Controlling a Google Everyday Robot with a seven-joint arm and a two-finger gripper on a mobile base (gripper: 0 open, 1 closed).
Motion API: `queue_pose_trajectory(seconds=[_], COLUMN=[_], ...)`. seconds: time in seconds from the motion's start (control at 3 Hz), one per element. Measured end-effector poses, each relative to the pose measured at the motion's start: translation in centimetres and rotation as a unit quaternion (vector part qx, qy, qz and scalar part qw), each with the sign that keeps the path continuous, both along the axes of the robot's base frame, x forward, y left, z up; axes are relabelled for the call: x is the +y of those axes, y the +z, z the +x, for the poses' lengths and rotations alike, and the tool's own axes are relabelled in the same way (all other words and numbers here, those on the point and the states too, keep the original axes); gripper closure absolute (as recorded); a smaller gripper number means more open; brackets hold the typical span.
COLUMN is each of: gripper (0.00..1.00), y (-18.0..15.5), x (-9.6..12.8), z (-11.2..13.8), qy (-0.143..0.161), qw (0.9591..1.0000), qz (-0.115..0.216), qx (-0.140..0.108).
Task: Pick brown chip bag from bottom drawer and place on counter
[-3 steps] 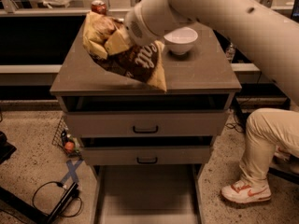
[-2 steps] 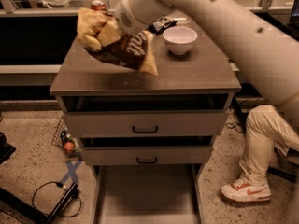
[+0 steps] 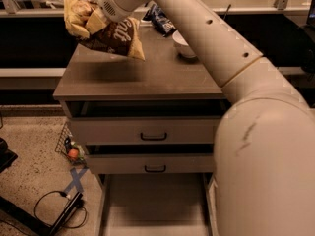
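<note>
Stretching a thick cream-white robot arm (image 3: 256,132) from five o'clock up to eleven o'clock, across most of the right half of the view. Facing a grey drawer cabinet at the centre, topped by the smooth grey-brown counter (image 3: 147,80). Looking down at six o'clock into the bottom drawer (image 3: 152,208), a wide shallow grey tray pulled well out below the two upper drawers (image 3: 147,132) with black handles, both standing slightly ajar. Holding the crinkled dark brown chip bag (image 3: 115,36) with tan-yellow ends and white lettering up at eleven o'clock, tilted, hanging clear above the counter's left rear part and casting a soft shadow on the slab beneath. Keeping the gripper (image 3: 94,22) at eleven o'clock, at the arm's end, its fingers clenched on the bag's upper yellow end. Showing a small white bowl (image 3: 183,45) resting on the counter at one o'clock, partly hidden behind the arm, and just beyond it at twelve o'clock a smaller dark blue snack bag (image 3: 162,21) lying on the rear edge.
</note>
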State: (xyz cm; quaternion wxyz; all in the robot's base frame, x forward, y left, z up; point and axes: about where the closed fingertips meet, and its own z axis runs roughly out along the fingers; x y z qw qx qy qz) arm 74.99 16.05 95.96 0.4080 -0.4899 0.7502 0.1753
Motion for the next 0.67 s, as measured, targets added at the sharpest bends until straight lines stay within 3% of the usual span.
queue_pose_trajectory(seconds=[0.67], gripper=[1.00], y=[0.3], x=[1.8], z=[3.0], qy=[0.006], qw=[0.9997], qz=[-0.006], qx=[-0.022])
